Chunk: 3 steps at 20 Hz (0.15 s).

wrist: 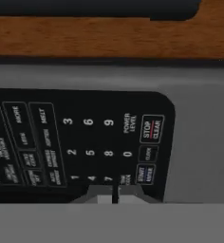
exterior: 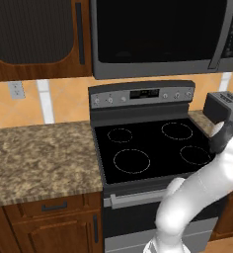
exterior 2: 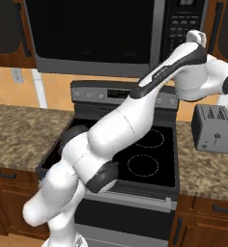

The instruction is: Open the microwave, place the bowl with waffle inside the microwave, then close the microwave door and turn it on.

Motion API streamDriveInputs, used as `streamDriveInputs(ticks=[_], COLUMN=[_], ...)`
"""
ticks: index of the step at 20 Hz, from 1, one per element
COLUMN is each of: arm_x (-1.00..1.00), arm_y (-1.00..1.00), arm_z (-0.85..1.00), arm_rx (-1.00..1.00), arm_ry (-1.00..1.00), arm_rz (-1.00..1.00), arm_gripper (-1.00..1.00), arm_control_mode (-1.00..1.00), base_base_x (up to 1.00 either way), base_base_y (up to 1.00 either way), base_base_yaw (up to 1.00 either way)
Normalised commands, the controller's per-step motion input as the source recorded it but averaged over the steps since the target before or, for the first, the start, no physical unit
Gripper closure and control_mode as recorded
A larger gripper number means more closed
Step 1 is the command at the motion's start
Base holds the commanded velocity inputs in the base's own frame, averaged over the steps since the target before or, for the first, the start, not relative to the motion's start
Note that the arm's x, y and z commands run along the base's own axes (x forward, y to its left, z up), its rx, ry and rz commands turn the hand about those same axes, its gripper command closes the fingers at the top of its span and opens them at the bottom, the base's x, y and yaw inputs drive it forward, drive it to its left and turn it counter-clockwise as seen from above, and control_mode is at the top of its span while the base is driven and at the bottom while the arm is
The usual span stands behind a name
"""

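1. Overhead, the microwave (exterior: 163, 37) is mounted directly above the stove (exterior: 148, 148); the microwave door (exterior 2: 92, 34) sits flush, a black glass panel in a grey frame with a slanted grey bar handle at its right.
2. From the hand view the keypad (wrist: 76, 142) reads rolled sideways: digits, a red-marked STOP/CLEAR key and a blue-lettered start key on black, grey frame beside it, brown wood beyond. Neither base view resolves these legends.
3. The gripper (wrist: 113, 194) has its two fingertips drawn nearly together, a thin gap between them, nothing held. They sit right at the keypad's bottom digit row, beside the start key; contact cannot be confirmed.
4. From the right base view the arm rises across the stove to the keypad column of the microwave.
5. A silver toaster (exterior 2: 212, 128) stands on the granite counter (exterior: 39, 158) right of the stove.
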Motion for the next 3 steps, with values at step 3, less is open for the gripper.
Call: streamDriveInputs(ticks=[3], arm_x=[-1.0], arm_y=[0.18], arm_z=[-0.04], arm_rx=[-0.04], arm_ry=[-0.11], arm_rz=[0.02], arm_gripper=[1.0], arm_control_mode=[-1.0], base_base_x=[0.0], base_base_y=[0.0], base_base_yaw=[0.0])
